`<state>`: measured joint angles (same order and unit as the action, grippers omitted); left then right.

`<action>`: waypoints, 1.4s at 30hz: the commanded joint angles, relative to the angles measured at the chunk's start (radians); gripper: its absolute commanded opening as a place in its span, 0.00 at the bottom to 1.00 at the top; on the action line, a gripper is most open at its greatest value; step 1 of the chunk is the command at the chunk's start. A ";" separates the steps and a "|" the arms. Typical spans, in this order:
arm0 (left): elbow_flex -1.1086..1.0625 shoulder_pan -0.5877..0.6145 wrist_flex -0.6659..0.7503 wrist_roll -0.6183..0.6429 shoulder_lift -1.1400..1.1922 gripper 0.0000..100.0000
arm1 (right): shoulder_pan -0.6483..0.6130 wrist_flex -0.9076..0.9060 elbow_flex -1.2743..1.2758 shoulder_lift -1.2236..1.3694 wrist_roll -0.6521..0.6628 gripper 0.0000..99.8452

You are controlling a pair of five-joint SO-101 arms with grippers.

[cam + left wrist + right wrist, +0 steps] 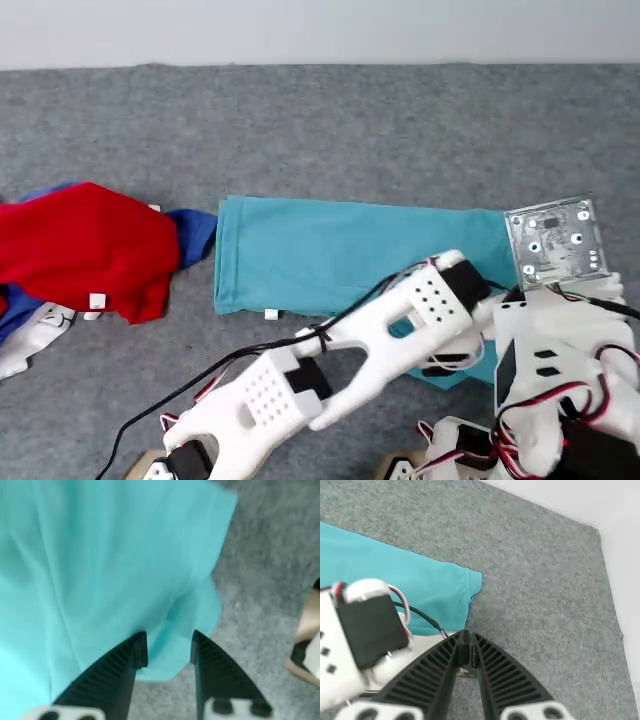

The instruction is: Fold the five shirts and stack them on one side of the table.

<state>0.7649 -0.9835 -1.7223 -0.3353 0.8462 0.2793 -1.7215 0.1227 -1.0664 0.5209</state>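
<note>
Closest to you, your left pincer (167, 650) stands released, its two black fingers (127, 662) apart. The hem of the teal shirt (100, 555) lies right at the tips and a bit of the cloth shows in the gap between them. You cannot tell from here whether the fingers touch the cloth.

Your right pincer (467, 642) is clenched, tips pressed together with nothing between them. It hangs over the grey counter (545, 580), just off the corner of the teal shirt (395, 575), with the left arm (360, 630) beside it.

From above, your left arm (400, 310) slants from the near edge across the near right part of the teal shirt (330, 250). Your right arm (560, 350) sits at the near right, at the shirt's right end.

The teal shirt lies flat in the middle of the counter (330, 130), folded into a long band that runs left to right. A small white tag (270, 314) sits at its near left corner.

Farther left, near the teal shirt but apart from it, the other shirts sit in a loose heap at the counter's left edge. The red shirt (90, 245) is crumpled on top. The blue shirt (197, 232) pokes out from under it toward the teal one, and the white shirt (35, 335) shows under its near side.
</note>
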 commanded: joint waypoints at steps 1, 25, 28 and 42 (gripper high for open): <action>0.120 -0.014 0.005 -0.006 0.023 0.16 | 0.005 -0.001 -0.020 0.008 -0.005 0.02; 0.332 -0.014 -0.032 -0.011 0.133 0.05 | 0.005 0.008 0.038 0.008 0.002 0.02; 0.332 -0.017 -0.032 -0.011 0.133 0.06 | 0.005 0.008 0.038 0.008 0.002 0.02; 0.332 -0.061 -0.029 0.049 0.167 0.18 | 0.005 0.008 0.038 0.008 0.003 0.02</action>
<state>1.0549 -1.0464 -1.7269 -0.2984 1.0134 0.2793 -1.7215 0.1657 -1.0648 0.5209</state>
